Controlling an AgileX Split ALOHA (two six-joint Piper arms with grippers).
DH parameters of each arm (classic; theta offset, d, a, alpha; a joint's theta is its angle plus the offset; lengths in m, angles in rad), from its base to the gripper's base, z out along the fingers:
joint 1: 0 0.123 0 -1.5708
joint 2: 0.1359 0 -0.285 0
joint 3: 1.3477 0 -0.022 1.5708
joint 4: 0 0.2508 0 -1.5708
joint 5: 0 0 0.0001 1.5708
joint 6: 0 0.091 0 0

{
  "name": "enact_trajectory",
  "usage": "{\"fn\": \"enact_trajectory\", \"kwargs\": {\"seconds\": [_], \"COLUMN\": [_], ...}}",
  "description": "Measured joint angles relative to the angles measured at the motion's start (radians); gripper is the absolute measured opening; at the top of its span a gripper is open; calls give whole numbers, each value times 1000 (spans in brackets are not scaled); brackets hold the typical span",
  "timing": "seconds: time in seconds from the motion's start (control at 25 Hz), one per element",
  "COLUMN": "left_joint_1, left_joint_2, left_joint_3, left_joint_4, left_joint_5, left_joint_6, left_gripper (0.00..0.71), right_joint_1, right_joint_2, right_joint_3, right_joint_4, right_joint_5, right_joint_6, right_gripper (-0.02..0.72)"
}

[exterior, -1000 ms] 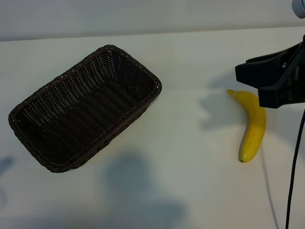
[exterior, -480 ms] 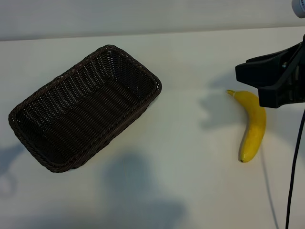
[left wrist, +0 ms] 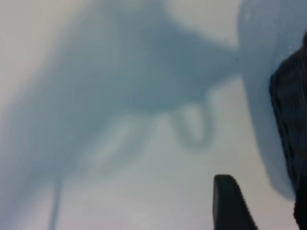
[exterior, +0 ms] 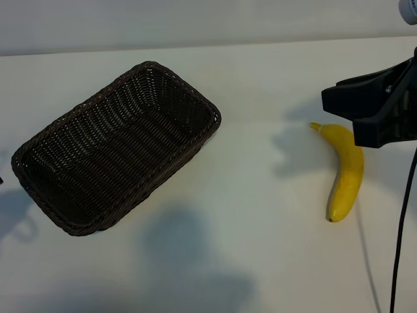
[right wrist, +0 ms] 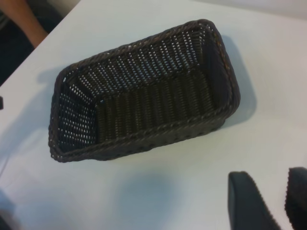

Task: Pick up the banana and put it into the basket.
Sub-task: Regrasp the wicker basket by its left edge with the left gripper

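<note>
Banana (exterior: 346, 172): lies on the table (exterior: 260, 248), well right of the basket, untouched.
Basket (exterior: 117, 147): empty, left of centre.
Left gripper (left wrist: 230, 203): beside the basket, holding nothing; jaws part-open.
Right gripper (exterior: 365, 107): above the banana's stem end, part-open, empty.
Next: left gripper to the basket's left end, right stays still.

White tabletop (exterior: 260, 85), matte, filling nearly the whole exterior view. Soft grey shadows (exterior: 189, 254) across its near part, another at the left edge. Pale grey wall (exterior: 195, 23) behind the far table edge. Diffuse light from above, no hard highlights. Dark floor or space past the table corner in the right wrist view, with part of a person's arm (right wrist: 26, 19) there.
</note>
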Motion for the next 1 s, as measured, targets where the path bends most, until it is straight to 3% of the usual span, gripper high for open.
{"fn": "enact_trajectory", "kwargs": {"seconds": [0.2, 0.52, 0.8, 1.0], "left_joint_1": [51, 193, 313, 340], "left_joint_2": [24, 119, 133, 134], "left_joint_3": [-1, -1, -1, -1], "left_joint_4": [-227, -593, -641, -642], "left_joint_5": [-128, -153, -103, -84], "left_joint_6": [205, 556, 623, 641], "left_gripper": [386, 386, 386, 386], "right_joint_1": [0, 0, 0, 0], "right_joint_2": [0, 0, 0, 0], "right_joint_3": [0, 0, 0, 0], "right_joint_4": [-1, -1, -1, -1], "right_joint_5": [1, 1, 1, 1], "right_joint_6": [0, 0, 0, 0], "right_gripper": [247, 247, 247, 247]}}
